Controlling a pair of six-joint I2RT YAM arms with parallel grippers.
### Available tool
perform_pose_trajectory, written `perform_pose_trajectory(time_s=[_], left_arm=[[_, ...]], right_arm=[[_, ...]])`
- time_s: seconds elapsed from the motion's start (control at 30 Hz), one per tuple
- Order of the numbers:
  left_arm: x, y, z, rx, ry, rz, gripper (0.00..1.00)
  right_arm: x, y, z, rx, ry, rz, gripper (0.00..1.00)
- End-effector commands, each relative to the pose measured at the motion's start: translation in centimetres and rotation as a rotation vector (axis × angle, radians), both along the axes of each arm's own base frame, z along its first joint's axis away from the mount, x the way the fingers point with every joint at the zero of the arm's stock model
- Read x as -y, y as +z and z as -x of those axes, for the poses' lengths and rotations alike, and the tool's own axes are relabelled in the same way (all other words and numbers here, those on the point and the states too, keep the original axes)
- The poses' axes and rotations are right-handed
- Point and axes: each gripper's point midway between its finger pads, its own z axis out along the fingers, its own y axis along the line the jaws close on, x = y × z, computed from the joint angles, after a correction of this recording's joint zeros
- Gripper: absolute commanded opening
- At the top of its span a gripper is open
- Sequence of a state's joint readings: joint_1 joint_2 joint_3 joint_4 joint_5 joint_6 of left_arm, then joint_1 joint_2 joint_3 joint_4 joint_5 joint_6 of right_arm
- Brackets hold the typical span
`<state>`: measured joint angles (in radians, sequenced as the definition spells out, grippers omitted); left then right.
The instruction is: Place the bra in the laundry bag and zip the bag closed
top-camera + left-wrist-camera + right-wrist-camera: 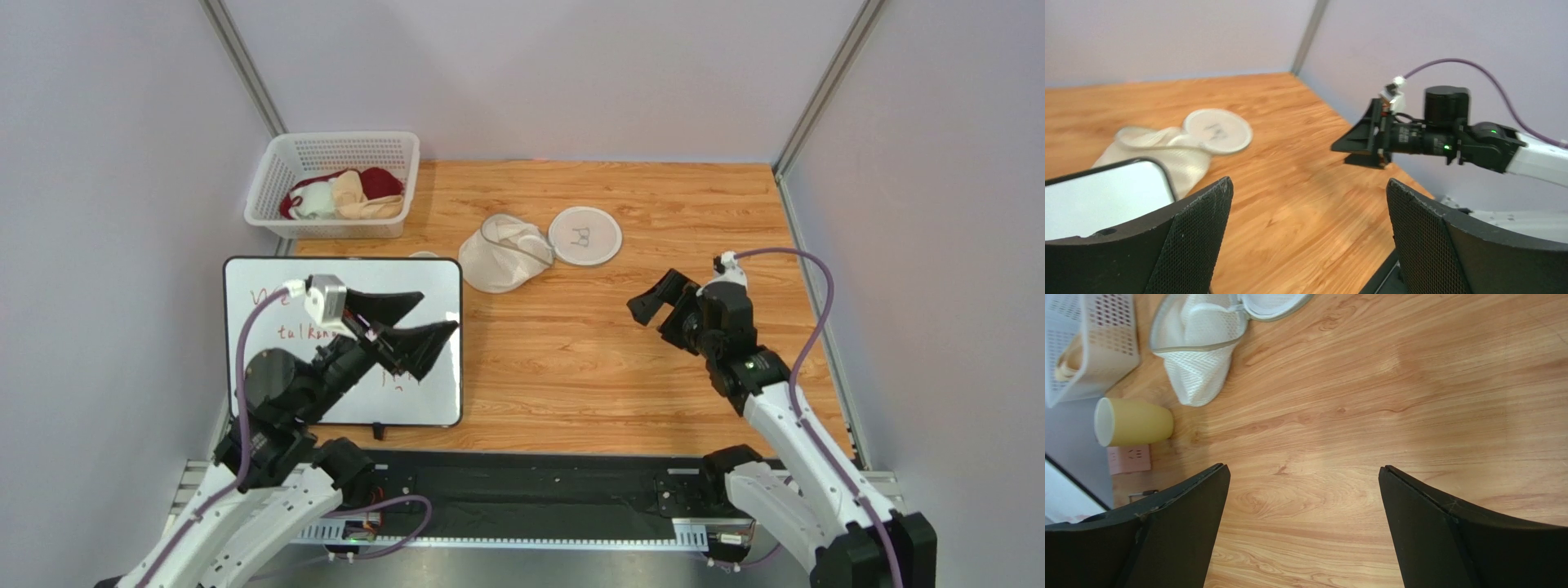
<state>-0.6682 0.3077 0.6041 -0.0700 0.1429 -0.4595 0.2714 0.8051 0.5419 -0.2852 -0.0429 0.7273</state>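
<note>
Both grippers empty, jaws spread wide. My left gripper (421, 321) hovers over the whiteboard (264, 279), my right gripper (662, 311) over the table (577, 368). Laundry bag (513, 252) lies unzipped mid-table, halves splayed, ready for loading. Bra (366, 203) sits in the basket (272, 174) among other garments; I judge fetching comes first.

Red handwriting on the whiteboard (264, 325), partly covered, can't read it. Small black bra drawing on the laundry bag (585, 234) face.
</note>
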Motion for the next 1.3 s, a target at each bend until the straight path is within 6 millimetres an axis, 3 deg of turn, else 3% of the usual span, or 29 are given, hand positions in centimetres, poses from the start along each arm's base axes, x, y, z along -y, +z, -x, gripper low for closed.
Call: perform_pose_trajectory(time_s=[0.0,0.03,0.07,0.1,0.2,0.23,0.27,0.3,0.5,0.6,0.67,0.77,0.83,0.87,0.97,1.03,1.07,1.13,1.17,1.23,1.27], left_arm=[[-3.7,-3.9,-2.3,-0.345,0.255,-0.225,1.00],[-3.6,-4.3,-2.4,-0.374,0.255,-0.268,1.00],[-4.4,-5.1,-2.0,-0.414,0.276,-0.310,1.00],[-4.9,-4.4,-1.7,-0.434,0.296,-0.292,1.00],[-6.0,-5.9,-1.0,-0.470,0.326,-0.299,1.00],[-6.5,-5.4,-0.2,-0.454,0.323,-0.246,1.00],[-6.7,-5.5,0.1,-0.451,0.325,-0.214,1.00],[-6.7,-6.3,0.4,-0.463,0.323,-0.199,1.00],[-7.0,-4.3,3.3,-0.406,0.229,-0.028,1.00],[-7.0,-2.7,3.8,-0.391,0.206,-0.021,1.00],[-6.3,-2.3,3.7,-0.411,0.186,-0.053,1.00],[-5.4,-0.1,3.5,-0.408,0.146,-0.091,0.98],[-5.1,-0.2,2.7,-0.427,0.162,-0.143,0.97],[-5.4,0.0,2.1,-0.425,0.196,-0.151,0.97],[-5.7,1.2,0.7,-0.419,0.255,-0.202,0.97],[-5.3,2.2,-0.4,-0.424,0.270,-0.252,0.97],[-5.6,4.1,-0.6,-0.407,0.291,-0.241,0.97],[-5.7,3.4,-2.5,-0.474,0.366,-0.306,0.97],[-5.8,5.0,-2.8,-0.460,0.385,-0.289,0.98],[-5.6,5.1,-4.5,-0.471,0.435,-0.318,1.00],[-5.8,6.2,-4.9,-0.457,0.454,-0.302,1.00]], right_arm=[[1.0,-1.6,-1.5,-0.099,-0.010,0.125,1.00],[0.7,-0.3,-2.4,-0.077,-0.004,0.130,1.00],[0.2,-1.1,-3.1,-0.109,0.034,0.148,1.00],[-0.4,-1.0,-3.6,-0.113,0.063,0.148,1.00],[-1.7,-0.9,-6.4,-0.127,0.132,0.177,1.00],[-2.0,-1.2,-7.1,-0.141,0.153,0.187,1.00],[-2.4,-0.2,-8.4,-0.123,0.166,0.187,0.99],[-2.5,-2.0,-9.2,-0.185,0.171,0.205,0.99],[-2.4,-3.5,-13.8,-0.207,0.134,0.136,0.96],[-2.4,-3.8,-15.4,-0.179,0.103,0.095,0.95],[-2.6,-5.2,-16.0,-0.215,0.084,0.069,0.93],[-3.2,-6.1,-17.6,-0.218,0.065,0.041,0.86],[-3.0,-5.5,-19.1,-0.176,0.036,0.034,0.84],[-2.8,-6.3,-19.7,-0.185,0.010,0.049,0.82],[-2.5,-6.3,-21.9,-0.172,-0.018,0.080,0.77],[-2.5,-6.8,-22.6,-0.194,-0.027,0.115,0.75],[-2.6,-6.6,-24.0,-0.188,-0.040,0.142,0.75],[-1.8,-7.2,-24.2,-0.224,-0.081,0.198,0.75],[-1.8,-7.1,-25.0,-0.215,-0.101,0.223,0.75],[-1.5,-7.5,-25.3,-0.232,-0.118,0.259,0.75],[-1.6,-6.7,-26.1,-0.215,-0.132,0.274,0.75]])
